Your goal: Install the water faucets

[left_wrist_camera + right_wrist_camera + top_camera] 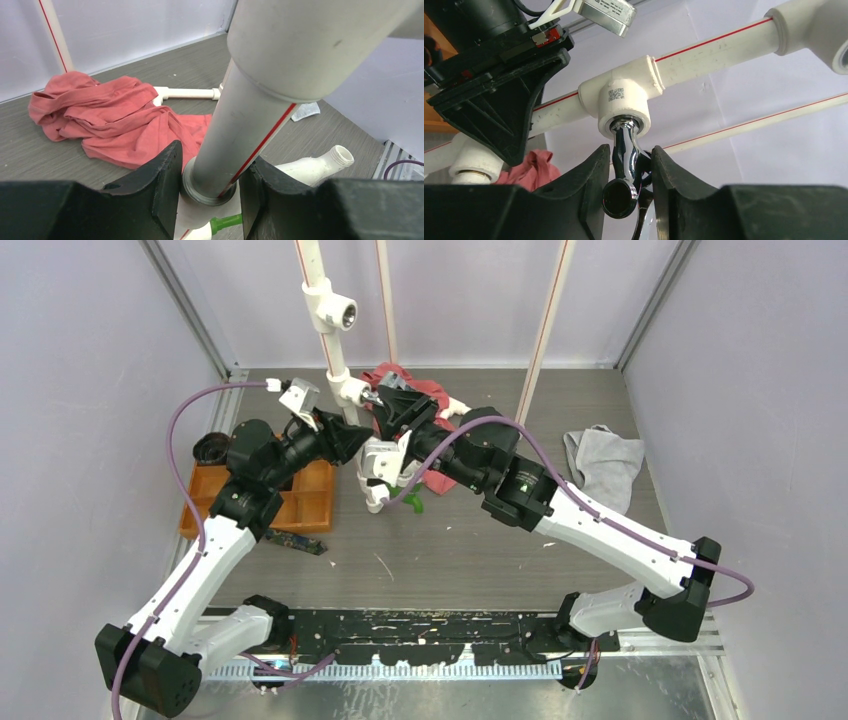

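Observation:
A shiny silver water faucet (625, 150) sits with its stem in the lower tee fitting (625, 102) of the upright white pipe (330, 345). My right gripper (629, 156) is shut on it, one finger on each side of its body. In the top view the right gripper (388, 405) sits just right of that tee (352, 390). My left gripper (210, 167) is shut on the white pipe (250, 115) lower down, with both fingers pressed to it. A green tap (226, 223) is fitted to the pipe near its foot (413, 503).
A red cloth (110, 120) lies behind the pipe and a grey cloth (603, 462) at the right. An orange compartment tray (310, 495) stands at the left with a dark tool (298, 541) before it. A white threaded piece (320, 166) lies near the pipe's base. A second tee (338, 312) is higher up.

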Controlling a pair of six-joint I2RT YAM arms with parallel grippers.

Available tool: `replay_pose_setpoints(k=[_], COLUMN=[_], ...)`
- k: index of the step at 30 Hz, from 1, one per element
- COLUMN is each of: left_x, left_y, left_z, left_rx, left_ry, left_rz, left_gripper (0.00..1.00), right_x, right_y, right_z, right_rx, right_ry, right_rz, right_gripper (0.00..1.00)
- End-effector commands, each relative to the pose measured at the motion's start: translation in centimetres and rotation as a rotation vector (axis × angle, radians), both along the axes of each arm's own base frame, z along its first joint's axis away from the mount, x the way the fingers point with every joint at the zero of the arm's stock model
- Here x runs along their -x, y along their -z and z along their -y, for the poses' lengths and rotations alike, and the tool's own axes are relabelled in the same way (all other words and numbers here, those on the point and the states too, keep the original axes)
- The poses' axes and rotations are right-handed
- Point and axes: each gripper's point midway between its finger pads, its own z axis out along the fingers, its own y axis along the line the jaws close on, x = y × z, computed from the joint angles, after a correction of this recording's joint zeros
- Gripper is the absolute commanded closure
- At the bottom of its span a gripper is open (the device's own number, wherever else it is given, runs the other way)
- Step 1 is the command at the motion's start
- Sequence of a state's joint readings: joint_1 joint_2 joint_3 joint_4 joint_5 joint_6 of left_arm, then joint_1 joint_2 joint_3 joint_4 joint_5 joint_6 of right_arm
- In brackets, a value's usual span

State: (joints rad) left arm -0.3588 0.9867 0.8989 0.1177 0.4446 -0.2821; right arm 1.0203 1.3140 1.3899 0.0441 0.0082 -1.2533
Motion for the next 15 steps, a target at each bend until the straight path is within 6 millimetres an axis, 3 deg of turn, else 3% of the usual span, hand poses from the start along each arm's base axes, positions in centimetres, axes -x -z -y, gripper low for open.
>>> replay_pose_setpoints(k=[1, 6, 15], left_x=[0.6, 0.5, 0.6], left_y=[-1.9, -1.9, -1.7], left_z=[0.5, 0.6, 0.7], left_rx=[0.056, 0.060, 0.058], left_ry=[0.034, 0.039, 0.039], left_rz=[0.009, 0.008, 0.005], left_gripper=[0.84, 0.84, 0.84], right_x=[-0.4, 0.0, 1.1], right_y=[-3.1, -3.1, -3.7], right_z=[1.5, 1.2, 1.1], right_rx=[-0.170, -0.228, -0.381], right_ry=[0.032, 0.000, -0.098], right_rz=[-0.142, -0.268, -0.575], right_gripper=[0.71, 0.73, 0.85])
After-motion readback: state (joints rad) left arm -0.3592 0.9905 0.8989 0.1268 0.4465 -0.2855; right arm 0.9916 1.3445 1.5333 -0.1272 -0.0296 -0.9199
